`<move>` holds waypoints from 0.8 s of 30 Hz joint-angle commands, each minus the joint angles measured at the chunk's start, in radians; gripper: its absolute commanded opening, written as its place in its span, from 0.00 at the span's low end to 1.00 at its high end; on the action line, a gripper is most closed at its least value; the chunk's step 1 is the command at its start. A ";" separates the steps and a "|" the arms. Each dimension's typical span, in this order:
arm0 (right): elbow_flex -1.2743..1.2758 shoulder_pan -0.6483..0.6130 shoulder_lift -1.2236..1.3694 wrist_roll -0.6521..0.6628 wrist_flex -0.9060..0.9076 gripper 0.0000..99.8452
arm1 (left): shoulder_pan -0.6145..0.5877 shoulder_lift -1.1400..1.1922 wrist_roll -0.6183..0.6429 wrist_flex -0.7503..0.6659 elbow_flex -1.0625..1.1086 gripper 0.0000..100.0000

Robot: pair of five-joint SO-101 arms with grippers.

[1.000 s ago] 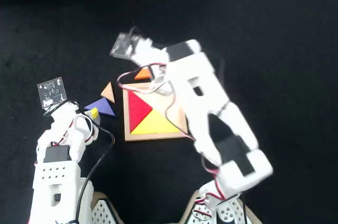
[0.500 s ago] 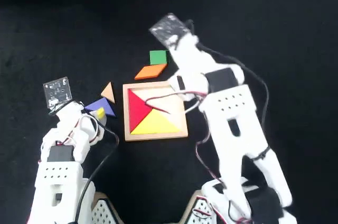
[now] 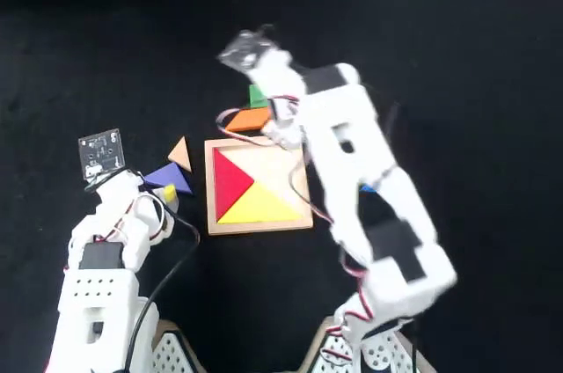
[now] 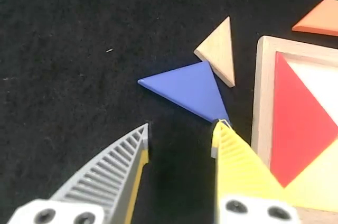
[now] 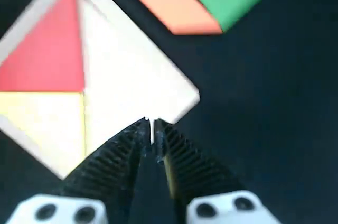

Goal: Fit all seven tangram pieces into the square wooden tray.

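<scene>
Square wooden tray (image 3: 259, 227) mid-table, pale rim; red triangle (image 3: 230, 181) and yellow triangle (image 3: 260, 206) seated inside, the rest bare wood. Blue triangle (image 4: 191, 89) and tan triangle (image 4: 219, 50) just left of it. Orange parallelogram (image 3: 247, 120) and green square (image 3: 258, 97) lie beyond. Left gripper (image 4: 180, 129) partly open near the blue piece. Right gripper (image 5: 152, 124) pinched together over the tray's corner.

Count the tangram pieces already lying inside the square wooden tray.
2: a flat red triangle on the square wooden tray's left side, a flat yellow triangle along its near edge. The rest looks bare.
</scene>
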 commanded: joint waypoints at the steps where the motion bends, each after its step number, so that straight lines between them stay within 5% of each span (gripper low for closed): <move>1: -0.205 -0.075 0.143 0.101 -0.006 0.15 | -0.025 -0.014 -0.009 -0.003 -0.035 0.20; 24: -1.233 -0.060 0.947 0.379 0.269 0.12 | 0.012 -0.011 -0.009 -0.018 -0.024 0.20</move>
